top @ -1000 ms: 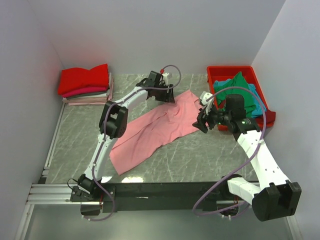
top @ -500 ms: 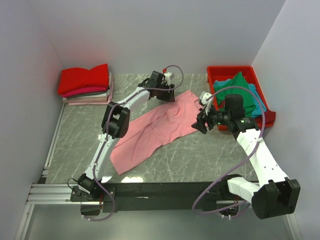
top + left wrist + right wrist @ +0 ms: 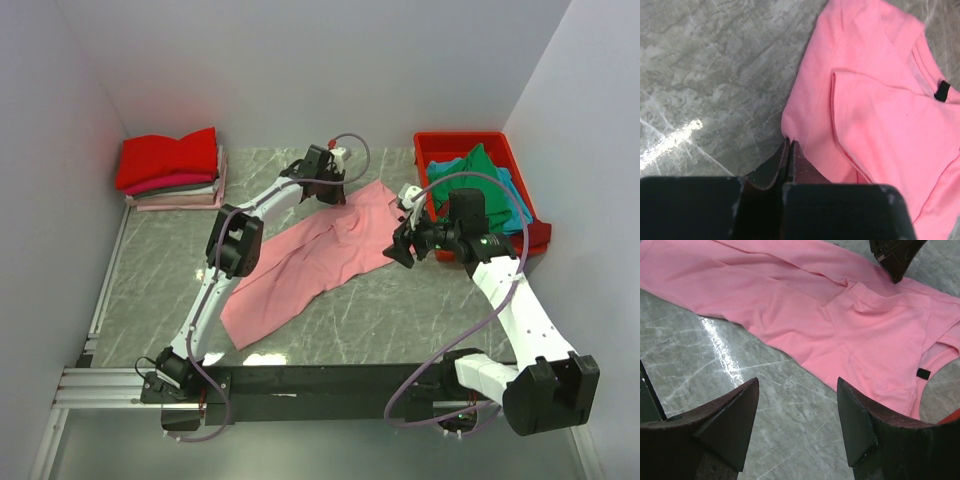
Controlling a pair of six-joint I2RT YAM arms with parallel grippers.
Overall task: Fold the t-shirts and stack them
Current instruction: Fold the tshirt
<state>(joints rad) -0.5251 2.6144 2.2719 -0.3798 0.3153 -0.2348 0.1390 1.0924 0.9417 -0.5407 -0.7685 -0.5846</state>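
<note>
Just ahead of closed left hand [image 3: 789, 146], pink t-shirt [image 3: 880, 115]

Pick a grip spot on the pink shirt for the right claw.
Probably the shoulder edge of the pink t-shirt, beside its neck label, approached low from the red bin side: cloth lies flat and that edge faces the open right claw.

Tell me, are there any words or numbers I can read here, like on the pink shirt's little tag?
No words, brands, numbers or signs can be read in any view.
Dark neck label on the pink t-shirt: too small to read; no letters can be made out on it.
Red bin: no print shows on it.
</note>
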